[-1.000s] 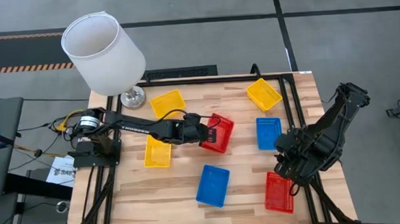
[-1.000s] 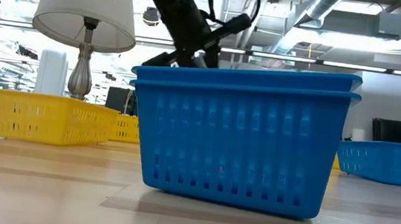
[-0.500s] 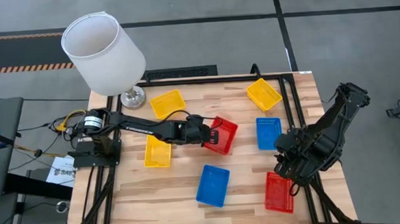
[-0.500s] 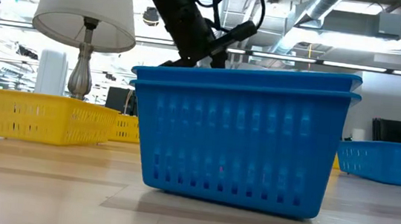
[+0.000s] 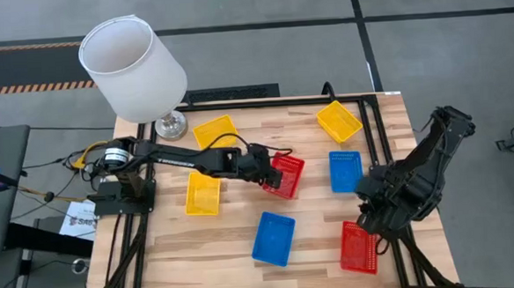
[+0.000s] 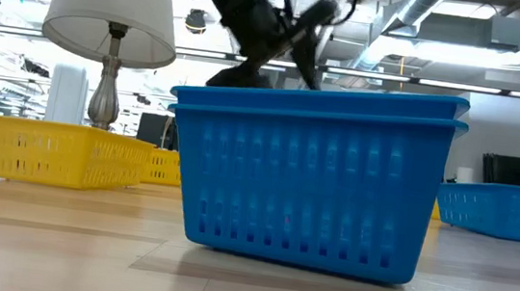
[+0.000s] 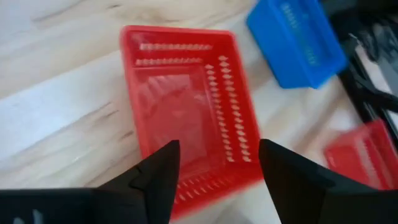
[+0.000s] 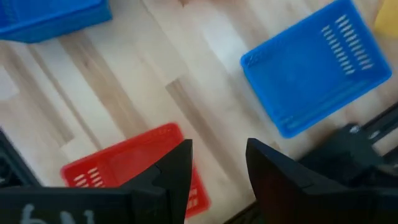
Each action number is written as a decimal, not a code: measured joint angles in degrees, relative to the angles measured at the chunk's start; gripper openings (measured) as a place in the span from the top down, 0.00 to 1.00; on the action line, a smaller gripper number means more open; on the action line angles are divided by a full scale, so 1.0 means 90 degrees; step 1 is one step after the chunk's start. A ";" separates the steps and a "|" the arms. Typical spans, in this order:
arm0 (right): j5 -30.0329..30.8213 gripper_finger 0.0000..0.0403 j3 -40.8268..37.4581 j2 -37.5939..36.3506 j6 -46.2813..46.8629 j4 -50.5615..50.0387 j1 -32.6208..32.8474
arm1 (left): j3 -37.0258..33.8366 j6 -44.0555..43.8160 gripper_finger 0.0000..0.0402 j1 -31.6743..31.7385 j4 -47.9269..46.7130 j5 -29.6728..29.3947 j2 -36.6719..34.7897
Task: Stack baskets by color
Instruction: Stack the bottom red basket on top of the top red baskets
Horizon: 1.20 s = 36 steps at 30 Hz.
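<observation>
A red basket (image 5: 287,175) (image 7: 186,118) lies flat on its bottom near the middle of the table. My left gripper (image 5: 270,168) (image 7: 217,180) hovers open over the basket's left end, one finger to each side. My right gripper (image 5: 373,215) (image 8: 217,180) hangs open above the bare wood at the right. Beside it lies a second red basket (image 5: 358,247) (image 8: 134,165). Blue baskets sit at the front middle (image 5: 272,238) and the right (image 5: 345,171). Yellow baskets sit at the far middle (image 5: 215,132), the far right (image 5: 339,120) and the left (image 5: 202,193).
A lamp with a big white shade (image 5: 134,67) stands on its metal foot (image 5: 170,125) at the far left corner. In the low view the front blue basket (image 6: 310,180) shows two rims, one inside the other. Black frame rails (image 5: 382,146) run along the table's right side.
My left gripper has opened and let go of the middle red basket, rolled at the wrist and risen a little. The basket has shifted slightly toward the table's right edge and now lies flat on the wood.
</observation>
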 joint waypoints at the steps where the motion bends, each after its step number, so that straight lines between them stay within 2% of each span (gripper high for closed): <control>1: -0.0028 0.57 -0.0038 0.0005 0.0169 0.0021 0.0101 | 0.0048 0.0146 0.48 -0.0009 -0.0075 0.0038 -0.0042; 9: -0.0394 0.57 -0.0704 0.0314 0.1732 0.1065 0.1120 | 0.0248 0.0960 0.47 -0.0357 -0.0162 0.0162 -0.0642; 12: -0.0625 0.57 -0.0879 0.0576 0.2168 0.1537 0.1380 | 0.0253 0.1058 0.47 -0.0523 -0.0130 -0.0045 -0.0879; 19: -0.1839 0.57 -0.1009 0.1433 0.3169 0.1993 0.1631 | 0.0251 0.1213 0.47 -0.0805 -0.0102 -0.0502 -0.1063; 23: -0.2655 0.57 -0.1014 0.1948 0.3202 0.2187 0.1586 | 0.0251 0.1215 0.47 -0.0829 -0.0116 -0.0495 -0.1056; 27: -0.3080 0.57 -0.1014 0.2366 0.3108 0.2434 0.1462 | 0.0251 0.1215 0.47 -0.0818 -0.0114 -0.0507 -0.1056; 32: -0.3058 0.57 -0.1011 0.2732 0.2797 0.2466 0.1162 | 0.0251 0.1215 0.47 -0.0803 -0.0111 -0.0506 -0.1056; 36: -0.2428 0.57 -0.1016 0.2808 0.2132 0.2439 0.0665 | 0.0248 0.1215 0.47 -0.0794 -0.0114 -0.0507 -0.1056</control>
